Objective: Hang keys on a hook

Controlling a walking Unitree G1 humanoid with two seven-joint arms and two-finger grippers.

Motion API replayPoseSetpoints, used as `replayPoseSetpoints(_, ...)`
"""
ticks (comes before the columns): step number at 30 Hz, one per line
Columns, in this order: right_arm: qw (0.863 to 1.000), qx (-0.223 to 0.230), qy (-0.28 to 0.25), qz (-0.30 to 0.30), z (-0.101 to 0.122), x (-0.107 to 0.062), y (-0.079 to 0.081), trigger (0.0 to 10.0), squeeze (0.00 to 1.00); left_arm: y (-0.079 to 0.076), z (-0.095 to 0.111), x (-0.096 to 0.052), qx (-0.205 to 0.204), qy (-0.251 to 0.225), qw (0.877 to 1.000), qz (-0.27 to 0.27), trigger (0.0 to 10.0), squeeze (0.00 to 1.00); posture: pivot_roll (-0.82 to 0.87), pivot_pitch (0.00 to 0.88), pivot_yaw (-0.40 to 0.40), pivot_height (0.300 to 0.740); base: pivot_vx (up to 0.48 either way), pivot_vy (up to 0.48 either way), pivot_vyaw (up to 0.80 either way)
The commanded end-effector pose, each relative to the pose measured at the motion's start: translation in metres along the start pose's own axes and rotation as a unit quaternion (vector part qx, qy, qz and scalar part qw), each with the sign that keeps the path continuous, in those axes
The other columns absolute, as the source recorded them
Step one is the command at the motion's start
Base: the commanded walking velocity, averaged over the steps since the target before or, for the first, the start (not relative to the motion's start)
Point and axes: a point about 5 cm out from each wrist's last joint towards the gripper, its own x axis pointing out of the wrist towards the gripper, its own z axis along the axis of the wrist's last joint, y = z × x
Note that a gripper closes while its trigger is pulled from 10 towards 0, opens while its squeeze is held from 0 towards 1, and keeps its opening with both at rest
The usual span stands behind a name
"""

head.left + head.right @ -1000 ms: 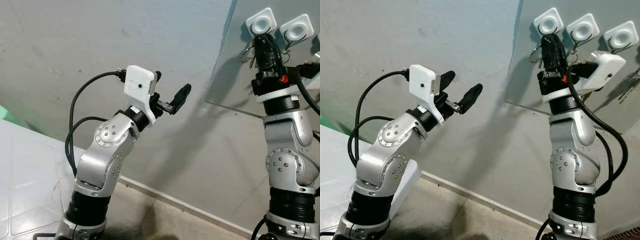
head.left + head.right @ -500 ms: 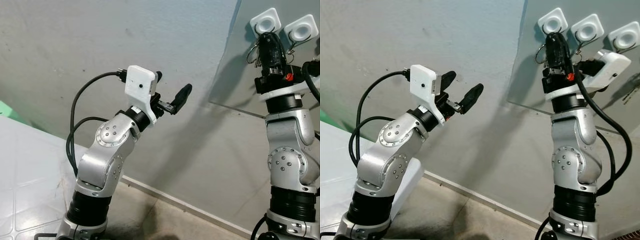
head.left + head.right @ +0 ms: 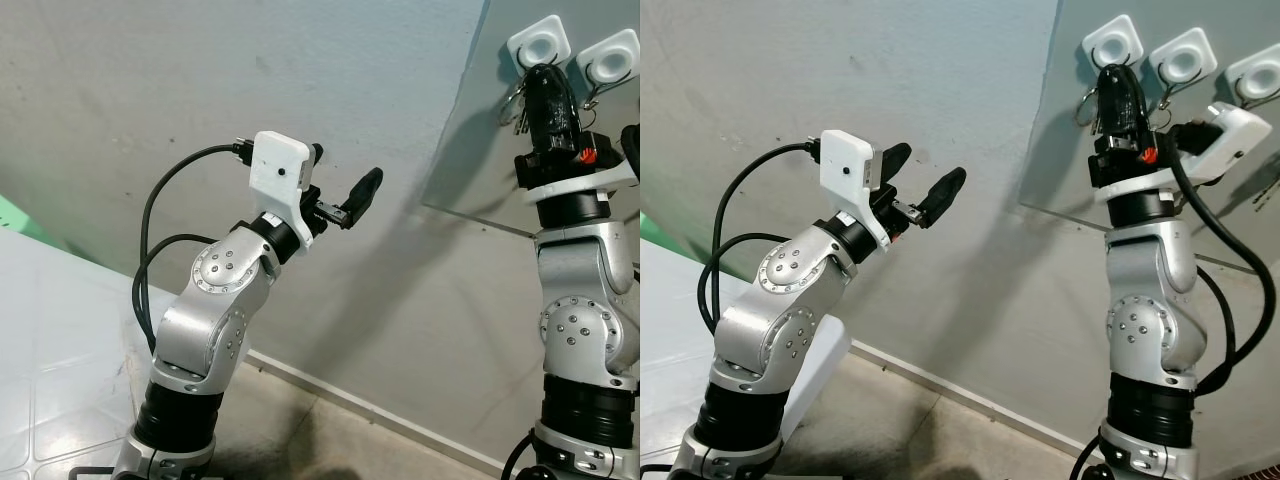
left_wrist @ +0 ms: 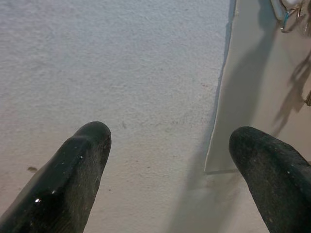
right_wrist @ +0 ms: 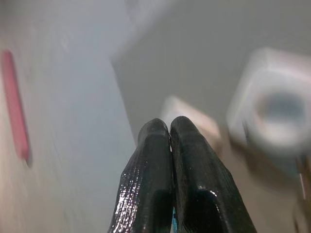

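Observation:
Three white square hooks sit on a grey board point(image 3: 470, 150) on the wall; the leftmost hook point(image 3: 1115, 42) is just above my right gripper point(image 3: 1112, 76). That gripper is raised straight up, fingers pressed together in the right wrist view point(image 5: 170, 127), with a sliver of blue pinched between them. The keys' metal ring point(image 3: 1087, 100) dangles at the fingers' left side, just below the hook. Whether the ring touches the hook is hidden by the fingers. My left gripper point(image 3: 340, 170) is held up toward the bare wall, open and holding nothing.
The middle hook point(image 3: 1183, 58) and the right hook point(image 3: 1260, 78) each carry a hanging ring. The board's left edge point(image 4: 221, 97) stands off the grey wall. A skirting strip point(image 3: 330, 395) runs along the floor, with pale tiles point(image 3: 50, 360) at left.
The board has shifted a little to the right in the picture. My right gripper stays just under the leftmost hook with the ring beside it. The left arm holds its pose.

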Motion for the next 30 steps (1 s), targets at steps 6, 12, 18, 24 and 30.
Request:
replayPoseSetpoints(6,1.0,-0.003,-0.008,0.0,0.005,0.0,-0.001,10.0,0.0,-0.001,0.006,-0.001,0.001,-0.009,1.0,-0.002,10.0,0.0,0.03,0.061,-0.016,0.702,0.0,0.0,0.0)
replayPoseSetpoints(12,1.0,0.0,0.01,0.001,0.0,-0.003,0.0,10.0,0.0,0.0,0.006,-0.001,0.001,-0.01,1.0,0.0,10.0,0.0,0.03,0.061,-0.016,0.702,0.0,0.0,0.0)
replayPoseSetpoints(18,1.0,0.004,0.024,0.019,-0.007,0.0,0.007,10.0,0.0,0.0,0.007,-0.001,0.0,-0.011,1.0,-0.001,10.0,0.0,0.03,0.061,-0.017,0.702,0.0,0.0,0.0)
replayPoseSetpoints(24,0.998,-0.001,0.032,0.045,-0.009,0.005,0.015,10.0,0.0,0.0,0.008,-0.001,-0.001,-0.012,1.0,0.0,10.0,0.0,0.03,0.063,-0.02,0.702,0.0,0.0,0.0)
replayPoseSetpoints(30,0.998,-0.009,0.042,0.054,-0.013,0.006,0.017,10.0,0.0,0.0,0.008,-0.001,-0.002,-0.014,1.0,0.001,10.0,0.0,0.03,0.062,-0.024,0.702,0.0,0.0,0.0)
